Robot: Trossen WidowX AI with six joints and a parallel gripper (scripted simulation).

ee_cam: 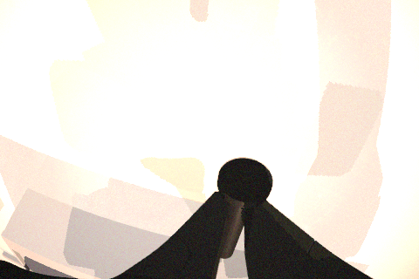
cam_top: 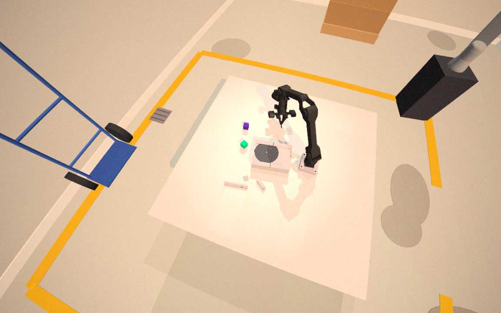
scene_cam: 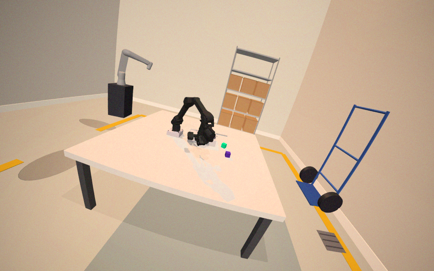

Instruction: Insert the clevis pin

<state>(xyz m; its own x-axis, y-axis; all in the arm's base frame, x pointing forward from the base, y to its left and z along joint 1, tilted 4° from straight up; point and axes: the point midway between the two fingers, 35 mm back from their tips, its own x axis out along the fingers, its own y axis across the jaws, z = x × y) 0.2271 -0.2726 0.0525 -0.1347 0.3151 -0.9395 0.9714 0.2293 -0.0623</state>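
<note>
My arm [cam_top: 311,128] [scene_cam: 205,116] is pretty much all black, with chunky joints and angular links. The claw [cam_top: 281,123] [ee_cam: 236,204] has two dark fingers, tapering toward the tips. Down at the bottom there's a pale, squarish base plate [cam_top: 302,168] [scene_cam: 168,133] with little dark screw spots near its corners.

Wrist view: the black gripper fingers partly hide the dark steel pin's shank [ee_cam: 232,231] between them; both fingers run off the bottom edge. Exterior view: black arm [scene_cam: 206,125] covers much of the pale rimmed tray [scene_cam: 212,143] beyond the fingers, whose tips are indistinct.
</note>
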